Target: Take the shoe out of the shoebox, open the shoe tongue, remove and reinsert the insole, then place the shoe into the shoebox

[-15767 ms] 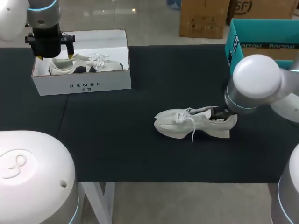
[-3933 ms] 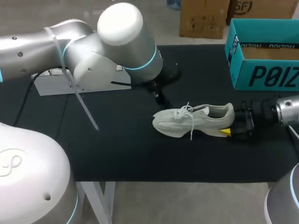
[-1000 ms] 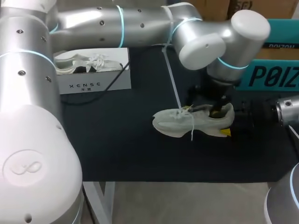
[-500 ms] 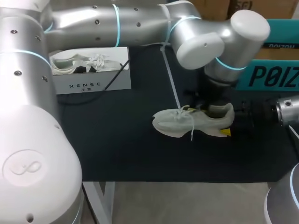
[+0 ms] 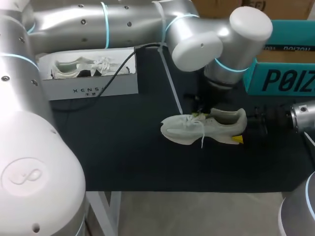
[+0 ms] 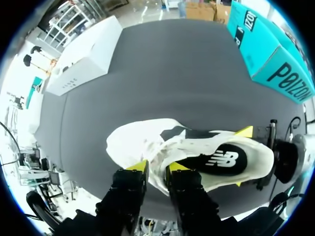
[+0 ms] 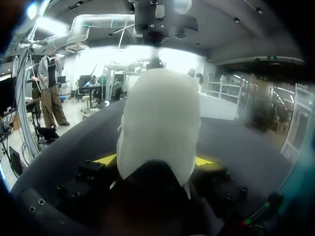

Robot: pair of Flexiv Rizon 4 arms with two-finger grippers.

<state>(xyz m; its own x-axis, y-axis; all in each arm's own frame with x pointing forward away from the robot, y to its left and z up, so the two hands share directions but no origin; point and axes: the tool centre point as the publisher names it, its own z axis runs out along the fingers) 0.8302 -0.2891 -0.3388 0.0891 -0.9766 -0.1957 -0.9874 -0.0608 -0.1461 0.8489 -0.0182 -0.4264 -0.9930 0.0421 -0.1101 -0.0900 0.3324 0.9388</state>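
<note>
Lowest in the head view, the pale shoe lies on its sole on the black desk, a little right of centre, toe toward the frame's left. It is out of its box, so the first step looks done.

At the heel, the right pincer is clamped on the shoe, one yellow tip pressed to each side. It seems to be acting as the anchor.

Just above the shoe, the left arm reaches in from the upper left. The left pincer stands nearly together, with the white tongue pinched between its tips (the dark insole lies flat inside the shoe, open to that wrist view).

So the step in hand is opening the tongue. The next move likely calls for drawing the tongue up and toward the toe while the heel grip holds firm, widening the mouth enough to reach the insole.

Farther back, the white shoebox sits in the upper left with a second shoe inside, and a teal box is at the upper right.
</note>
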